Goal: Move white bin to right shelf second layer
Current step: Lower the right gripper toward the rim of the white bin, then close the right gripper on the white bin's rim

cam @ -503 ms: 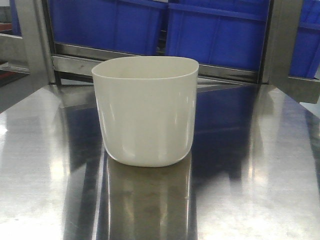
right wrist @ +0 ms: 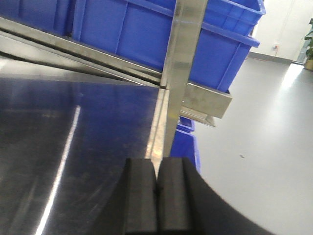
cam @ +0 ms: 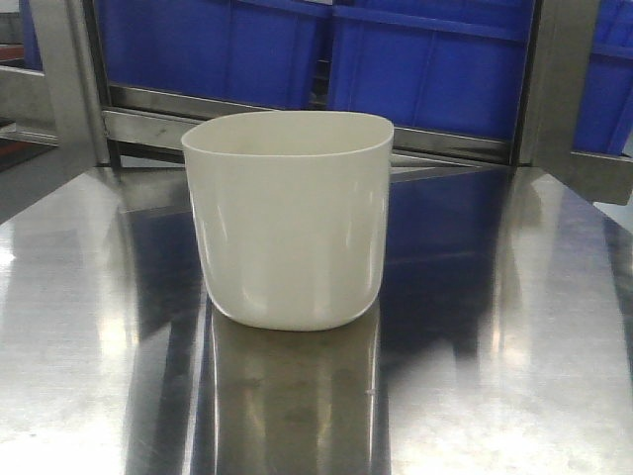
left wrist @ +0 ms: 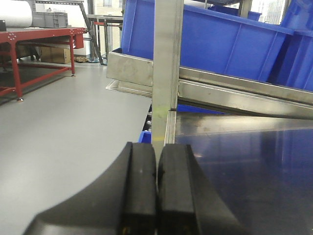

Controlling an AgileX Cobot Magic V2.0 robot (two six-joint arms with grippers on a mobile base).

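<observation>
White bin (cam: pixel 287 223), one, on steel tabletop (cam: pixel 514 346)

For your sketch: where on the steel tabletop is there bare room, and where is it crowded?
Bare steel tabletop lies either side and in front of the white bin. Behind it, the rack rail and blue crates crowd close.

Blue crates (cam: pixel 425 49) cropped at top edge; white bin (cam: pixel 287 228) inner floor hidden behind near wall; left gripper (left wrist: pixel 156 156) base cropped
</observation>
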